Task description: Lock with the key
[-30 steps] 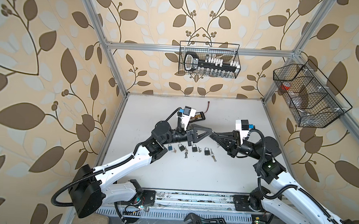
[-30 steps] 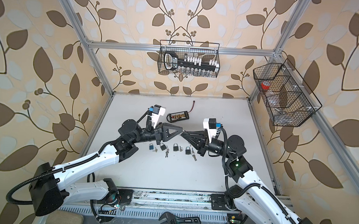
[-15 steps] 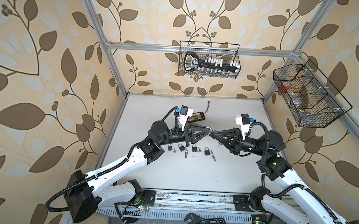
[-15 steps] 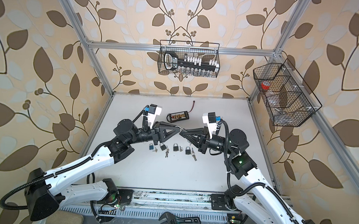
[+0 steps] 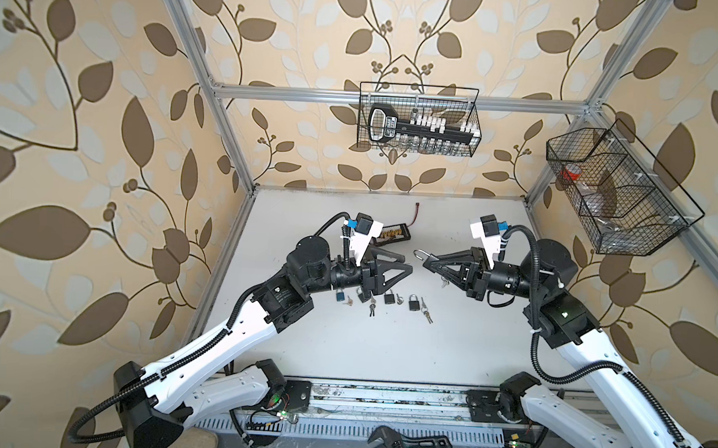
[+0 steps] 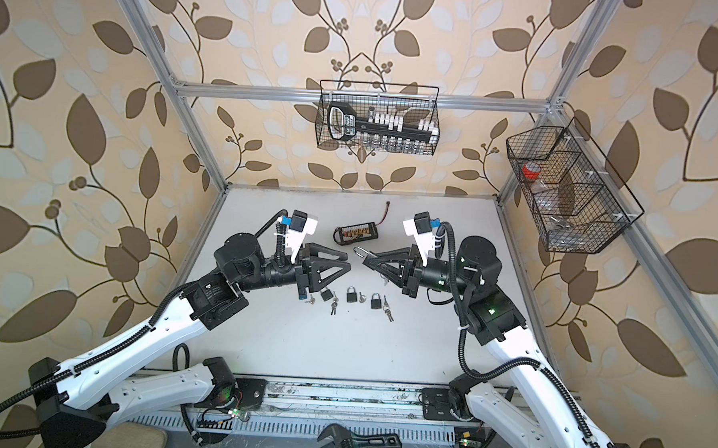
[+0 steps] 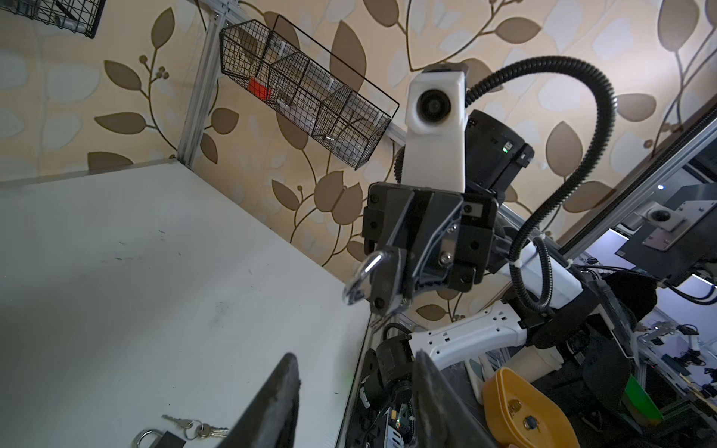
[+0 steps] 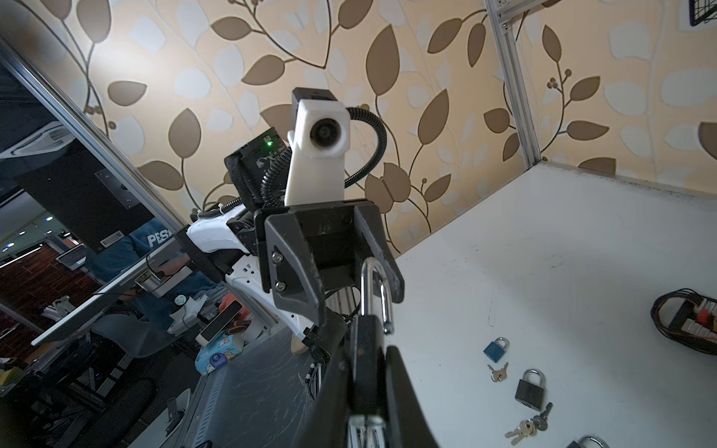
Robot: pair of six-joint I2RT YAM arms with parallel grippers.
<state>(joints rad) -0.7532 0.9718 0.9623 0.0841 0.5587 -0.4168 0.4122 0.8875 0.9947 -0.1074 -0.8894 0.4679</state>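
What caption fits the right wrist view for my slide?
Right gripper's fingers clamp a black metal padlock with silver shackle, facing the left gripper's open fingers above the white table.

In both top views the lower middle of the tabletop lies bare between the two arms. A row of padlocks and keys crosses the centre, and a wired connector board lies higher in the frame.

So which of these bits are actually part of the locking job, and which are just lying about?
In the job: black padlock in the right gripper; open left gripper; possibly the spare padlocks and keys on the table.
Lying about: connector board, adjustable wrench, back wire basket, side wire basket.
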